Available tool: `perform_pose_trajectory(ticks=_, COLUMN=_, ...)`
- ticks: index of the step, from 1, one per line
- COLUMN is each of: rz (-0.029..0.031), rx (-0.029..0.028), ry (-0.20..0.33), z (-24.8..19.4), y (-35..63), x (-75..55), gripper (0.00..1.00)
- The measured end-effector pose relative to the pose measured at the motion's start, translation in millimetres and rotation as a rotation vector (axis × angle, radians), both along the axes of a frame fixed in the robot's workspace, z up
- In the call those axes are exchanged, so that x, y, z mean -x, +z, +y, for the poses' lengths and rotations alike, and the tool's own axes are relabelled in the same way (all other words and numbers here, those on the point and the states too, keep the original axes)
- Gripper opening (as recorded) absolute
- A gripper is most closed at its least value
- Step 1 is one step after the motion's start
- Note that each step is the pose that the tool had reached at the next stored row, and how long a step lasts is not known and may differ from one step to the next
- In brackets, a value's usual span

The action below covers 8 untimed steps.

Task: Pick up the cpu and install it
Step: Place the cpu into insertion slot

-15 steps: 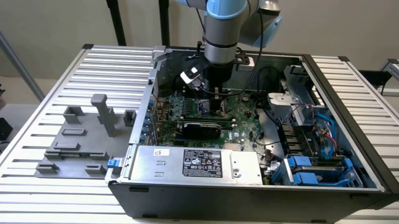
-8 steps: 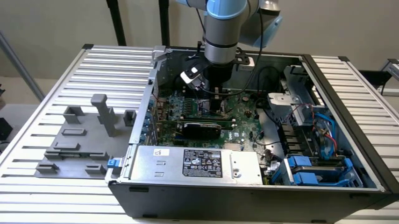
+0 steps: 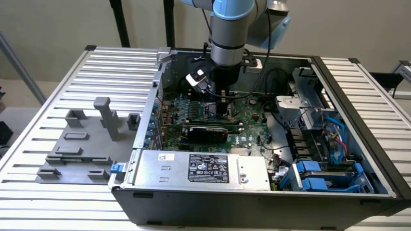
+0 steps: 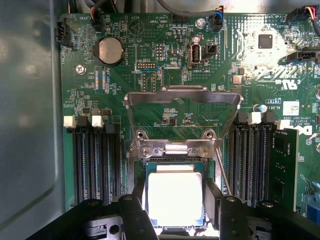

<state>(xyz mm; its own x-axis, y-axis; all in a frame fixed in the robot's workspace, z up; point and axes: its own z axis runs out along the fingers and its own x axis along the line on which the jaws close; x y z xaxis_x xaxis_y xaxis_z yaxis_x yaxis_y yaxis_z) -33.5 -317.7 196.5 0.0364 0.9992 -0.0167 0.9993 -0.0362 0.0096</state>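
Note:
The cpu (image 4: pixel 173 197), a small square chip with a pale silvery top, sits between my two dark fingers (image 4: pixel 134 215), which press against its two sides. My gripper (image 4: pixel 173 210) is shut on it, holding it level right at the dark socket, and I cannot tell whether it is seated. The socket's metal load plate (image 4: pixel 182 97) stands flipped open just beyond. In the exterior view my gripper (image 3: pixel 224 111) reaches straight down into the open computer case (image 3: pixel 257 207), low over the green motherboard (image 3: pixel 192 108).
Black memory slots (image 4: pixel 95 160) flank the socket on both sides, and a coin battery (image 4: pixel 110 51) lies farther off. A long black expansion card (image 3: pixel 205 131), the power supply (image 3: pixel 199 168) and blue drive cages (image 3: pixel 321 175) crowd the case. A grey fixture (image 3: pixel 83 144) stands on the slatted table.

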Motion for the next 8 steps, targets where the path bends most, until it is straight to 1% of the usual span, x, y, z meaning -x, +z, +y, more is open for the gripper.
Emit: perform_pose_trajectory(ticks=8, rz=0.0000, rx=0.0029, ry=0.000, z=0.0, y=-0.1, x=0.1, gripper=0.55)
